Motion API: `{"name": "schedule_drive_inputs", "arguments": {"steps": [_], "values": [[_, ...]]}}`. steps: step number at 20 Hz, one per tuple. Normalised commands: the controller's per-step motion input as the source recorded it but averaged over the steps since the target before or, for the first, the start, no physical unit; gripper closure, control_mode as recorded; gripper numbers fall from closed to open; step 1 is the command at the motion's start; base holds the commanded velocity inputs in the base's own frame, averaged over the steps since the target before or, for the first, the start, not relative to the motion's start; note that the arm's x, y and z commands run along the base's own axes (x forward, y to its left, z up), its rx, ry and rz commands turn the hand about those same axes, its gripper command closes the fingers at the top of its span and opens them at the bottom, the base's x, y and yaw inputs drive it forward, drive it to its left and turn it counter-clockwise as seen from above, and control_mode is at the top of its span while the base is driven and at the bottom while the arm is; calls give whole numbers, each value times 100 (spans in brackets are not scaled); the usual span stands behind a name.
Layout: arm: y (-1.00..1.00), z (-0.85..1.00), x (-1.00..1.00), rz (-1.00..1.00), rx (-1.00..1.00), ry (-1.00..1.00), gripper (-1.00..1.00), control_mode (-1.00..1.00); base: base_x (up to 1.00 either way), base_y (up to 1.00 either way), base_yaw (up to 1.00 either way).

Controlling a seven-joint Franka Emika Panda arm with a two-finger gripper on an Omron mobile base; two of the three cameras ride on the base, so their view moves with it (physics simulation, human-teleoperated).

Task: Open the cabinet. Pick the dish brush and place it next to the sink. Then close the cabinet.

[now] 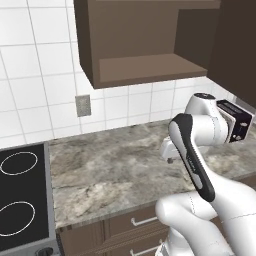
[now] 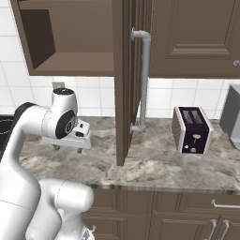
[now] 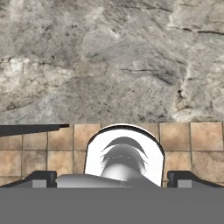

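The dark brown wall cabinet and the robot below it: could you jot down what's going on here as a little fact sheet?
cabinet: dark brown wooden wall cabinet, door swung open, long silver bar handle facing right
cabinet shelf: bare where it shows, no dish brush to be seen
gripper: white two-finger gripper open, holding nothing, pointing down above the grey marbled stone counter
toaster: black and silver toaster on the counter, right of the open door
stove: black cooktop at the counter's left end

Grey-brown marbled tabletop [image 3: 113,57] spans the upper half. Below its edge lies tan tiled floor [image 3: 183,148]. The two dark fingertips [image 3: 43,178] stand far apart at the bottom, jaws wide, nothing between them.
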Motion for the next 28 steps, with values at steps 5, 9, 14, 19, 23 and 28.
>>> {"name": "schedule_drive_inputs", "arguments": {"steps": [5, 9, 14, 19, 23, 28], "values": [[0, 0, 0, 0, 0, 0, -100, -100, 0, 0, 0], [0, 0, 0, 0, 0, 0, -100, -100, 0, 0, 0], [0, 0, -1, 0, 0, 0, -100, -100, 0, 0, 0], [5, 19, -34, 0, -2, -6, -100, -100, 0, 0, 0], [-12, 23, -26, 0, 0, -2, -100, -100, 0, 0, 0], [-18, 65, -33, 0, 0, -9, -100, -100, 0, 0, 0]]}}
